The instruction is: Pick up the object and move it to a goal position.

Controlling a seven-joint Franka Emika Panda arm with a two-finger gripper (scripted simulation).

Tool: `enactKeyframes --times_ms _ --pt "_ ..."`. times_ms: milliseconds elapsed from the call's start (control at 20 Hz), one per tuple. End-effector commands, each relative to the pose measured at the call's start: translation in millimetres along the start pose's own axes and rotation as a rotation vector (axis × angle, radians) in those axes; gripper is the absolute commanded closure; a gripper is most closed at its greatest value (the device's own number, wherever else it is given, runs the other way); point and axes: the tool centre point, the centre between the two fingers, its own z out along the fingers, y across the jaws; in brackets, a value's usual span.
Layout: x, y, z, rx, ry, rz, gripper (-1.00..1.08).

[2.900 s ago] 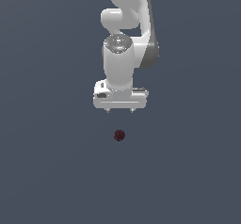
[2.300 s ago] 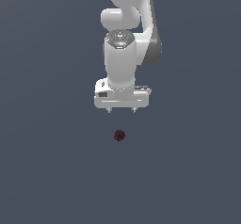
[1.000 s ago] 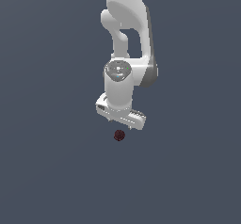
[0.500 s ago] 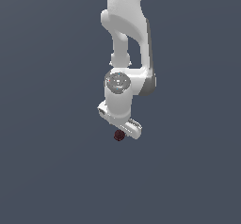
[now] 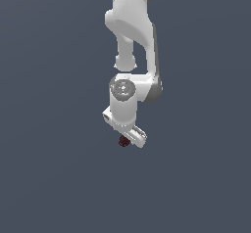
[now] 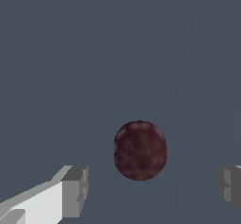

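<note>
The object is a small dark maroon ball (image 5: 123, 141) with a mottled surface, lying on the flat grey floor. In the exterior view my white gripper (image 5: 125, 140) has come down right over it and covers its upper right edge; most of it shows under the hand. In the wrist view the ball (image 6: 140, 150) lies between my two grey fingertips (image 6: 75, 191), which stand wide apart on either side of it and do not touch it. The gripper (image 6: 153, 190) is open.
The plain dark grey floor (image 5: 59, 178) stretches all around. The white arm (image 5: 132, 36) rises straight above the ball. No other object shows.
The arm has lowered and the hand has turned about its axis; the gripper, once well above the ball, is now closer but still above it. The ball has not moved.
</note>
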Motion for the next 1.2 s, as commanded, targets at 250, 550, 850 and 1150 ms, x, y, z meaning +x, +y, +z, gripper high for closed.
enactKeyframes --times_ms 250,550,850,1150 --pt "0 0 19 0.0 0.0 0.002 -0.92" --pt "-1 1 47 0.0 0.001 0.005 -0.92" --pt "0 0 50 0.0 0.001 0.005 1.08" --pt "0 0 50 0.0 0.001 0.005 1.08"
